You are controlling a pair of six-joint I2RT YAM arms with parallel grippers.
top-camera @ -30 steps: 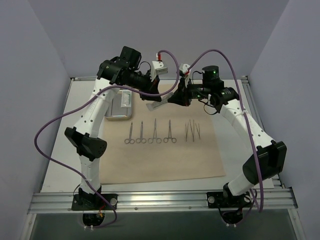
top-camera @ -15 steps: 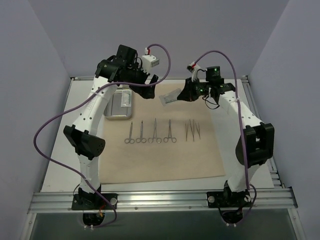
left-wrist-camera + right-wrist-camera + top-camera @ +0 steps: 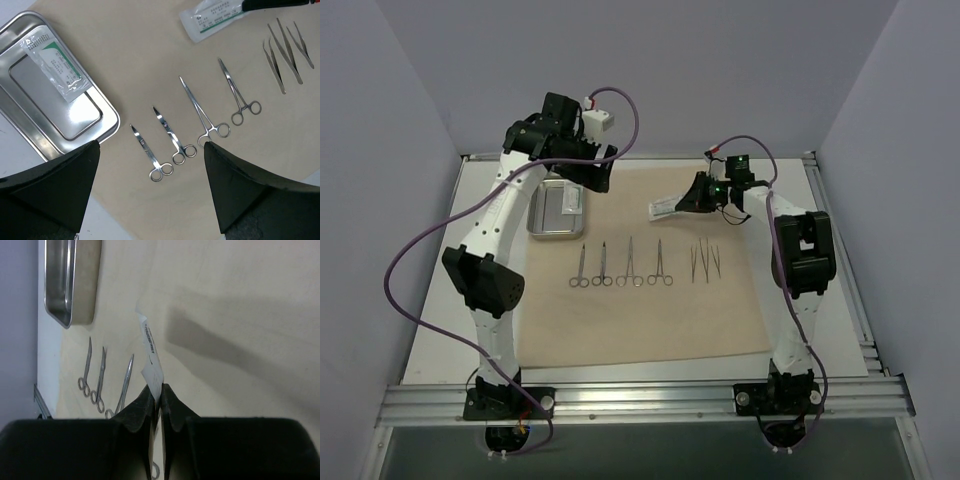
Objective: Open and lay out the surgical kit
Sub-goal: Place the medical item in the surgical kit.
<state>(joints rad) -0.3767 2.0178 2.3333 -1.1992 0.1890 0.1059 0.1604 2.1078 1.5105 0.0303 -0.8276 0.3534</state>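
Observation:
The surgical kit lies spread out: a beige cloth (image 3: 650, 310), a steel tray (image 3: 542, 222) at its far left corner with one clear packet (image 3: 57, 67) inside, a row of several scissor-handled instruments (image 3: 620, 265) and thin tweezers (image 3: 704, 260). My right gripper (image 3: 157, 388) is shut on the edge of a second packet (image 3: 665, 207), held just above the cloth's far side. High over the tray, my left gripper (image 3: 151, 145) stands open and empty.
White table margins run round the cloth, with a metal rail (image 3: 640, 400) at the near edge. Grey walls close in the left, right and back. Purple cables loop off both arms.
My left gripper has opened and pulled back to the left above the tray. The right gripper has carried the packet to the right and lower toward the cloth.

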